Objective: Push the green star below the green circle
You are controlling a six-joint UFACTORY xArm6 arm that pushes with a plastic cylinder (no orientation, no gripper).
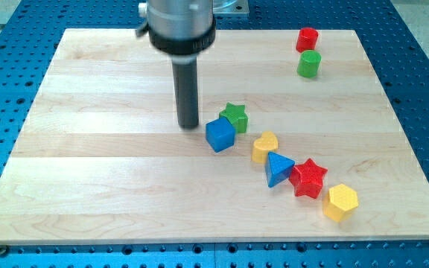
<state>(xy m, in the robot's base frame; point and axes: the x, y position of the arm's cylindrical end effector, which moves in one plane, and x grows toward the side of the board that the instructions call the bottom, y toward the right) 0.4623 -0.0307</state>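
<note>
So here's the deal: my tip [189, 125] sits on the tabletop [88, 186] just to the view's left of the green star [235, 115], with a small gap between them, not touching as far as I can tell. The tool is only a plain rod, so there's nothing on it to open or close, and it isn't holding anything.

The star is near the middle, touching or nearly touching the blue cube [220, 135] at its lower left. The green circle [309, 64] is well off toward the view's upper right, with a red cylinder [307, 39] right above it.

What matters: the star needs to travel right and slightly up to land under the circle, and my tip is already on the star's left side. So I reckon a push rightward works from here, maybe dropping a touch lower first. Risk I see is clipping the cube and dragging it along.
</note>
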